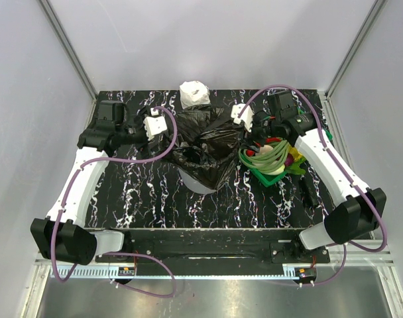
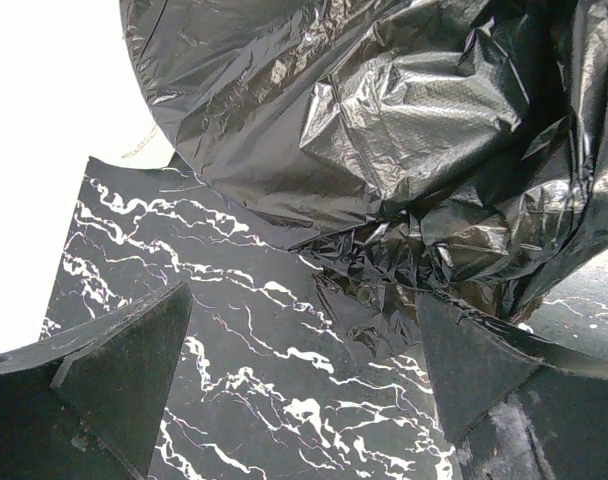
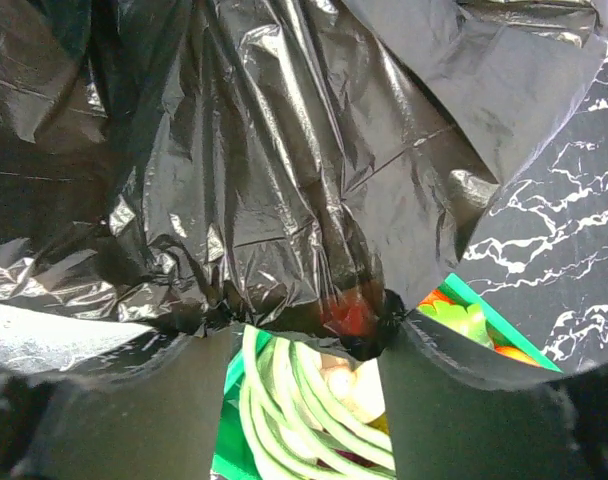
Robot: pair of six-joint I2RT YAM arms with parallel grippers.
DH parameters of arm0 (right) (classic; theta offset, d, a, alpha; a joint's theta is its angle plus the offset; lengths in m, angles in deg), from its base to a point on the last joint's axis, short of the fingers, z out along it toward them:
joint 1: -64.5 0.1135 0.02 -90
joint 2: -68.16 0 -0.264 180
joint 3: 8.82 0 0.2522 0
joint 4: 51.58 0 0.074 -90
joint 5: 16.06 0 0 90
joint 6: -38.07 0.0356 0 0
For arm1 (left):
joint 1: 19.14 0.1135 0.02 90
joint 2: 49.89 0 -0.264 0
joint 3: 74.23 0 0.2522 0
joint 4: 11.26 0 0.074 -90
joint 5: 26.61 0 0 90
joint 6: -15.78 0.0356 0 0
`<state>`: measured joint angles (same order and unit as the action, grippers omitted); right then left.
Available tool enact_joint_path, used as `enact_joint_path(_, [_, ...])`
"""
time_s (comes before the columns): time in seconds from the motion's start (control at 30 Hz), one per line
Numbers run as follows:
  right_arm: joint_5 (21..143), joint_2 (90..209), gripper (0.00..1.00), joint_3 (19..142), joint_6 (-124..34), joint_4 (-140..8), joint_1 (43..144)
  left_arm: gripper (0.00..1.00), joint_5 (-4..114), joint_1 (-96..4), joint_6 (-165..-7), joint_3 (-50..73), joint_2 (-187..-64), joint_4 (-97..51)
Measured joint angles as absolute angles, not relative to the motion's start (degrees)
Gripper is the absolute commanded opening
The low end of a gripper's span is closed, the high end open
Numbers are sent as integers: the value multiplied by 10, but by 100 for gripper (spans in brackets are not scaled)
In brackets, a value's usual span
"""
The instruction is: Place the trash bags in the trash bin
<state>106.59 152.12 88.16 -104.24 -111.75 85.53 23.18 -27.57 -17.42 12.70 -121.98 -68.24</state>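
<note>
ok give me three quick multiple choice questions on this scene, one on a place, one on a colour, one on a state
1. Where does the green basket stand?
A. left of the trash bin
B. right of the trash bin
C. inside the trash bin

2. What colour is the small roll behind the bin?
A. white
B. red
C. blue

3. How is the left claw?
A. shut on the roll
B. open
C. shut on the basket

Answers:
1 B, the top view shows the basket on the bin's right.
2 A, the roll is plainly white.
3 B, its fingers stand wide apart with bare table between them.
</note>
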Motion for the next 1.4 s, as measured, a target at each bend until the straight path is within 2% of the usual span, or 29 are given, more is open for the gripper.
enact_joint_path(0.2, [1075,1521,30,882,-1046,-1112,850,99,232,-275,-174,127,-1221,-680])
enact_joint_path(0.3, [1076,1521,5,881,-1047,-1107,849,99,232,-275,-175,127,-1221,-675])
enact_joint_path(0.33, [1076,1521,1,881,-1049,-1105,848,99,232,-275,-175,127,-1221,-674])
enact_joint_path(0.87, [1065,1514,0,824,-1030,-1059,817,99,219,-263,-163,127,-1223,-701])
enact_joint_path(1.23, [1063,1514,0,824,-1021,-1050,817,99,181,-262,-160,129,-1272,-714])
enact_joint_path(1.3, [1063,1515,0,824,-1020,-1050,817,88,172,-262,-160,130,-1281,-715])
enact_joint_path(1.4, [1063,1517,0,824,-1016,-1048,817,64,160,-262,-160,136,-1298,-717])
